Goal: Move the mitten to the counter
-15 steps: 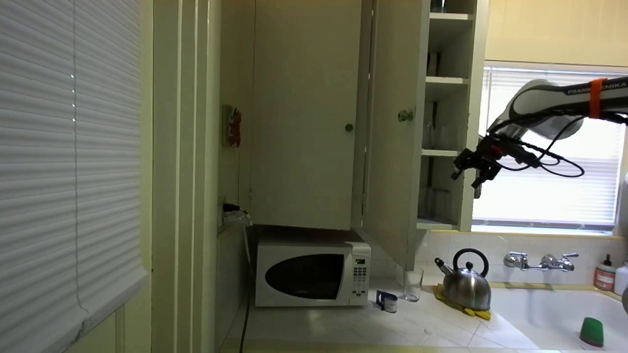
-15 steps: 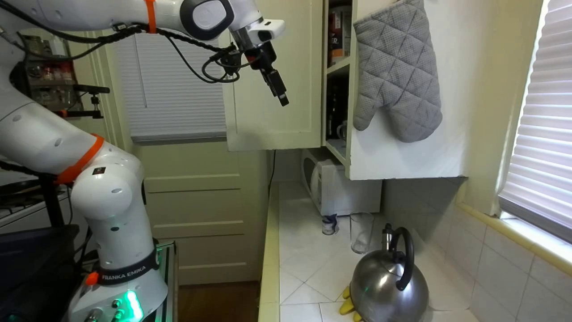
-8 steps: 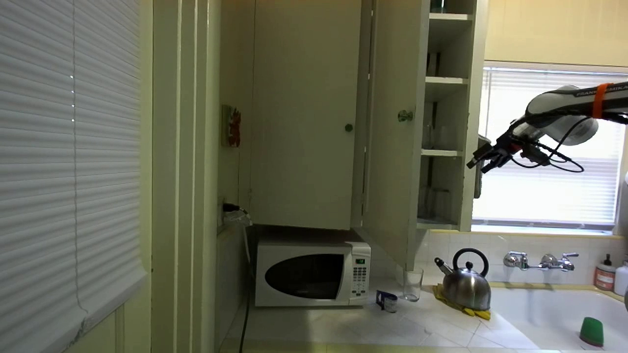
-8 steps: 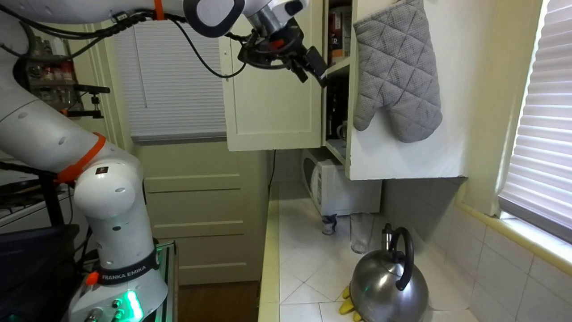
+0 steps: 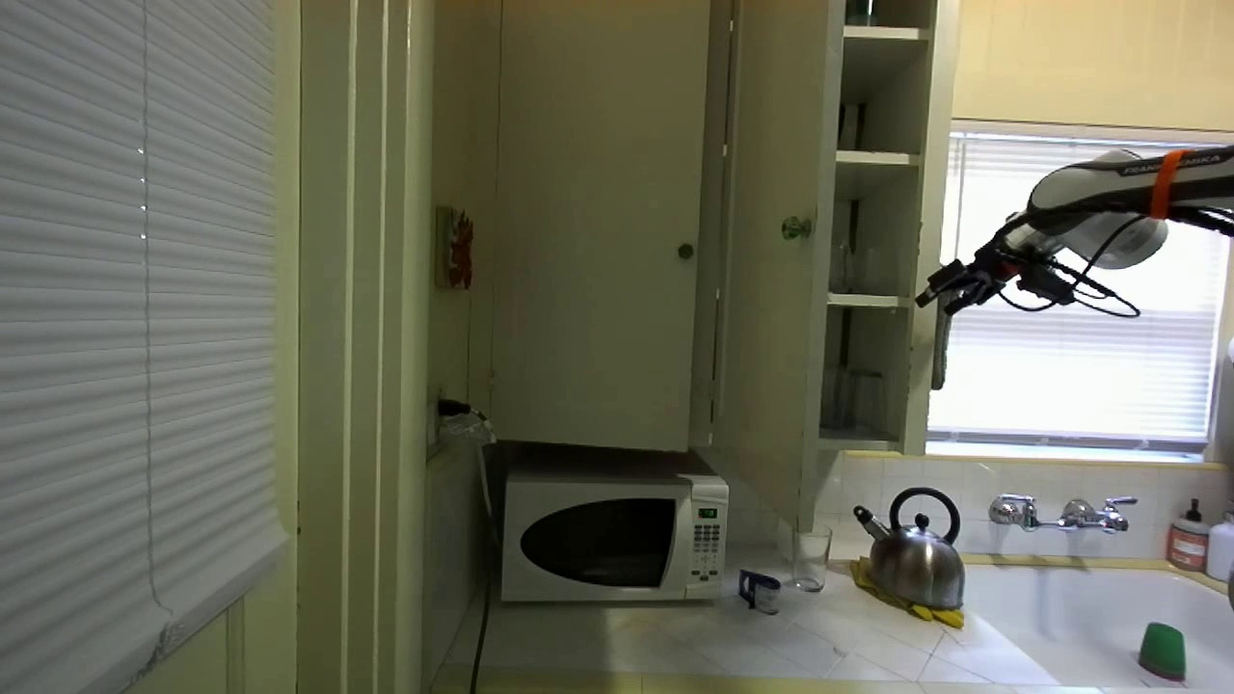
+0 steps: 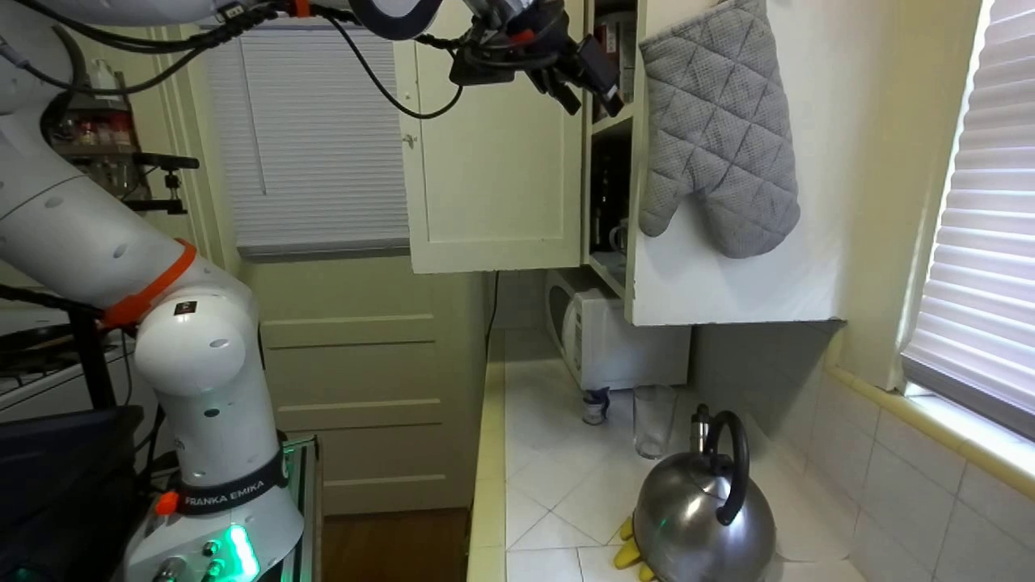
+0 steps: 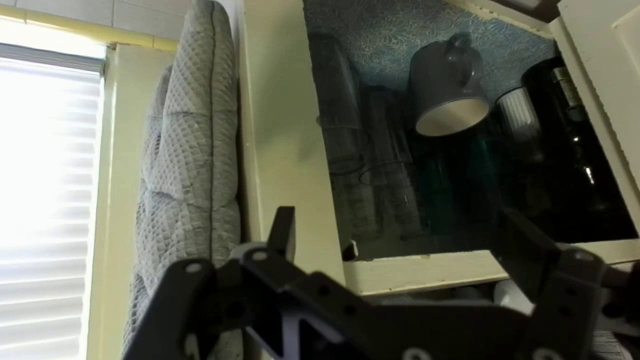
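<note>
The mitten (image 6: 724,133) is a quilted grey oven mitt hanging flat against the outer side of the wall cabinet, rounded end down. In the wrist view the mitten (image 7: 192,155) shows edge-on at the left. In an exterior view only a thin edge of the mitten (image 5: 940,357) shows beside the cabinet. My gripper (image 6: 594,103) is open and empty, in front of the cabinet's open shelves, beside the mitten and apart from it. In the wrist view my gripper (image 7: 400,225) has its fingers spread wide. It also shows in an exterior view (image 5: 939,303). The counter (image 6: 558,485) lies below.
The open cabinet door (image 6: 501,162) and shelves with a grey mug (image 7: 445,85) and glasses are close to the gripper. A metal kettle (image 6: 703,517), a drinking glass (image 6: 653,420) and a microwave (image 5: 615,540) stand on the counter. A sink (image 5: 1060,617) adjoins it.
My gripper has swung from pointing mostly down to pointing at the cabinet, and has moved up and closer to the cabinet's front edge. The mitten has not moved.
</note>
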You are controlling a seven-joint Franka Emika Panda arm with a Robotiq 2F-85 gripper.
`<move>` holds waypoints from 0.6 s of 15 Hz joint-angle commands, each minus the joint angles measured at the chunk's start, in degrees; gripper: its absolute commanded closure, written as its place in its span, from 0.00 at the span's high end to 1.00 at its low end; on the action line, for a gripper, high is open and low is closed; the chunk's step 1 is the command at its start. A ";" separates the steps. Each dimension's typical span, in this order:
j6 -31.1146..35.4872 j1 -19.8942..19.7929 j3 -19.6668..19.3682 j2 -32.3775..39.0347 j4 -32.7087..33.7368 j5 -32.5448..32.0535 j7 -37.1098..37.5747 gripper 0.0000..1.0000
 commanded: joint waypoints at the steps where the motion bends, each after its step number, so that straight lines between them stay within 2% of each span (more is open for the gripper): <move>1: 0.70 0.15 -1.39 1.30 3.59 -0.08 -2.53 1.00; 3: 1.09 -0.93 -2.42 2.08 7.37 -0.91 -2.67 1.00; 7: -5.09 -5.02 -2.56 2.01 13.54 -4.24 -0.28 1.00; 9: -5.13 -6.09 -3.38 3.81 16.01 -4.83 -0.27 1.00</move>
